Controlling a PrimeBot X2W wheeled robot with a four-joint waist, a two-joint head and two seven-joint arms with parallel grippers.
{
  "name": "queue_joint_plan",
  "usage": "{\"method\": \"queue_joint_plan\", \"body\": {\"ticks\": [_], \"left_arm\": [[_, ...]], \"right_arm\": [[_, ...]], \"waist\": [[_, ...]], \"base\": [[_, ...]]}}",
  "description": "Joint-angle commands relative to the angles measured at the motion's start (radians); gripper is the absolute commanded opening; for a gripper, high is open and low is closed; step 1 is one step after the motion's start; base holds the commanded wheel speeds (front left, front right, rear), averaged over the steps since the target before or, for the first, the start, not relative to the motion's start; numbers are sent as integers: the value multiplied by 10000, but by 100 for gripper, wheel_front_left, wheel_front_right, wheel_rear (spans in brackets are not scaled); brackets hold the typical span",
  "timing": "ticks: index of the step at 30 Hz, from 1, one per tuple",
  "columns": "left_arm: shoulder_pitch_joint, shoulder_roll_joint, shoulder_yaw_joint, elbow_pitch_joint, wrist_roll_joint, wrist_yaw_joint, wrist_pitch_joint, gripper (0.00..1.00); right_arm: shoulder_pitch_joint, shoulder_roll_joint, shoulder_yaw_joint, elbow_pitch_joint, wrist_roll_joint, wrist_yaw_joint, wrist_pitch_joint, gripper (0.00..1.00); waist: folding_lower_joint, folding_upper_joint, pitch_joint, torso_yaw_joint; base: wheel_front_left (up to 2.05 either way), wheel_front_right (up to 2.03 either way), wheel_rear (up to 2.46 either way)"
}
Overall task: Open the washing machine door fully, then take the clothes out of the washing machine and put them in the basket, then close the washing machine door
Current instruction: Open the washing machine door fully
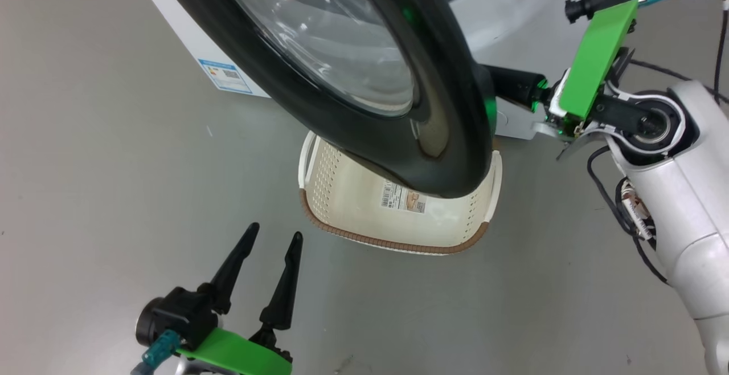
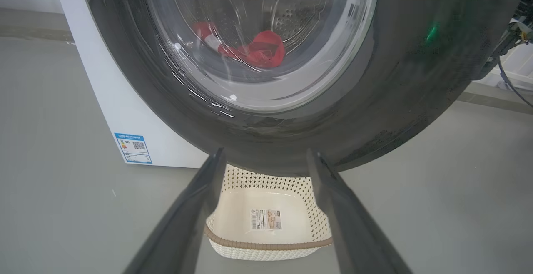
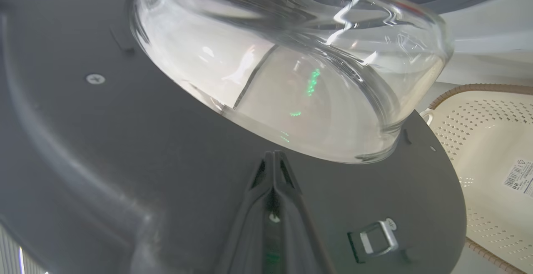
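The washing machine door (image 1: 455, 135) stands part open, its black rim swung out over the basket (image 1: 353, 198). My right gripper (image 3: 273, 157) is shut with nothing in it. Its tips rest against the door's grey inner face (image 3: 125, 149), just below the glass bowl (image 3: 291, 78). My left gripper (image 1: 274, 232) is open above the floor, left of the basket and apart from it. Through the door glass in the left wrist view, the red clothes (image 2: 262, 51) lie inside the drum of the washing machine (image 2: 125, 107). The basket (image 2: 266, 228) holds nothing.
The door latch (image 3: 374, 238) sits on the inner face near my right fingers. A blue label (image 1: 225, 76) marks the washer's lower left corner. Grey floor (image 1: 85, 192) spreads to the left and front. My right forearm (image 1: 683, 204) and its cables stand at the right.
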Motion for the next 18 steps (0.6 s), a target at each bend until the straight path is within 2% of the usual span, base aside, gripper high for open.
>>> {"method": "queue_joint_plan", "body": {"ticks": [1,13,18], "left_arm": [[91,139,373,-271,130,-56,-120,100],[25,140,358,-264,107,-56,-120,100],[48,190,368,-250,109,-56,-120,100]], "right_arm": [[289,201,123,-388,39,39,50,0],[529,223,-97,-591,-255,39,-719,0],[687,26,-298,-460,-376,39,-1061,0]], "waist": [[0,-1,-43,-45],[0,-1,-115,-117],[0,-1,-242,-223]], "base": [[0,0,0],[0,0,0],[0,0,0]]}}
